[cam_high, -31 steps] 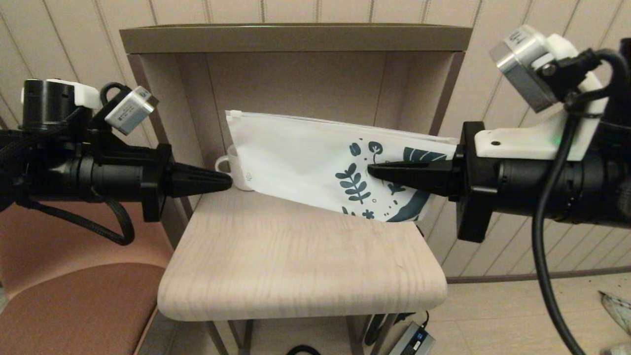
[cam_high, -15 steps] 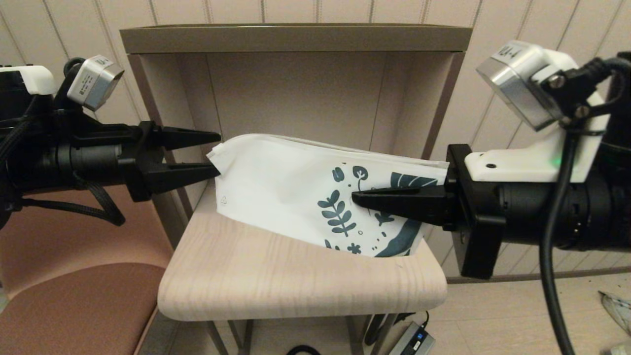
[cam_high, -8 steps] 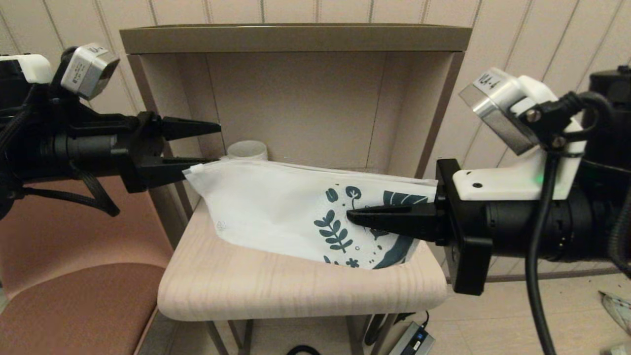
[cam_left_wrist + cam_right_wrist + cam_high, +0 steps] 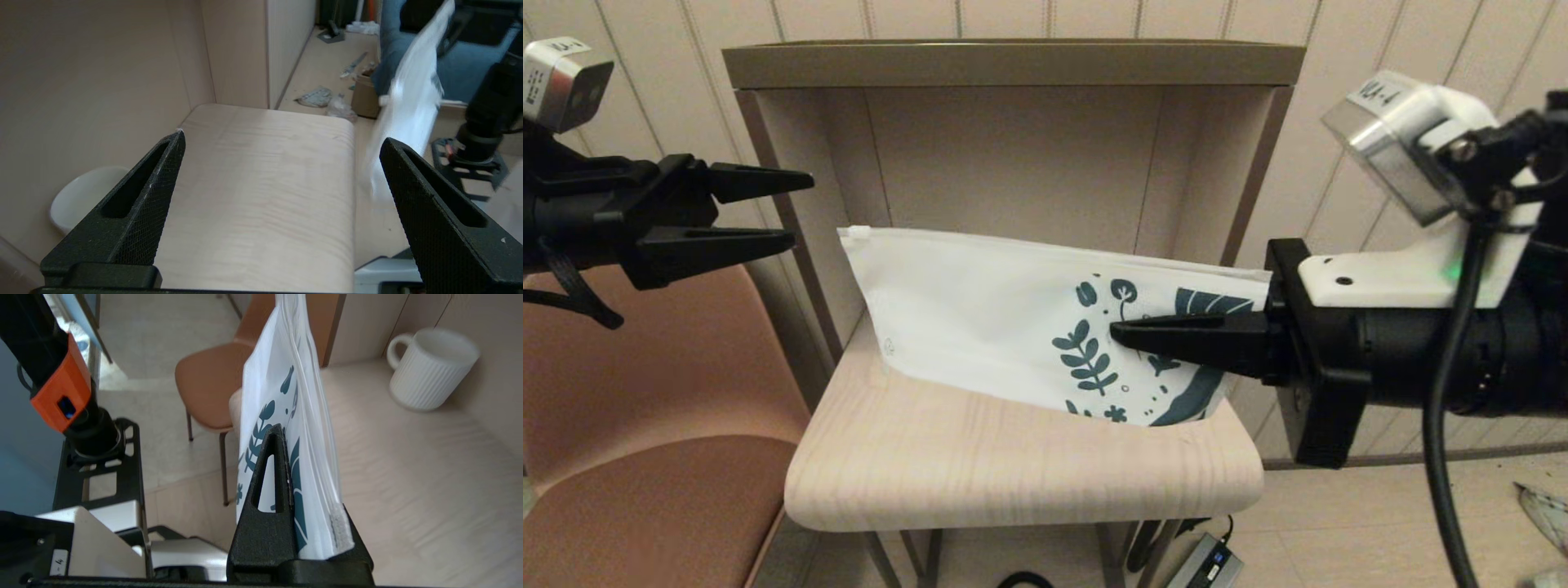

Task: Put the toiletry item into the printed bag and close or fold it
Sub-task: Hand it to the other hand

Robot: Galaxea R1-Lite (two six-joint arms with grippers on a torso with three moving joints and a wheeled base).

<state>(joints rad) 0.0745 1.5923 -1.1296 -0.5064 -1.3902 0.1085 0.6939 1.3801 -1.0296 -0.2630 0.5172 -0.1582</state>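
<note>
The printed bag (image 4: 980, 318) hangs upright on its long edge above the table (image 4: 1013, 465), its zip edge on top. My right gripper (image 4: 1115, 333) is shut on its teal-leaf end; in the right wrist view the printed bag (image 4: 278, 363) stands pinched in that gripper (image 4: 298, 433). My left gripper (image 4: 804, 207) is open and empty, left of the bag's plain end and apart from it. From the left wrist, the open gripper (image 4: 282, 136) looks along the tabletop, with the printed bag (image 4: 412, 102) off to one side. The toiletry item is not in view.
A ribbed white mug (image 4: 429, 371) stands at the back corner of the table by the cubby wall, hidden behind the bag in the head view. The brown cubby frame (image 4: 1013, 65) encloses the back. A brown chair (image 4: 645, 490) is at the left.
My left gripper went from shut to open, reached the bag's plain corner, then drew back left and away. The right gripper has lifted the bag a little, so it hides the mug again.
</note>
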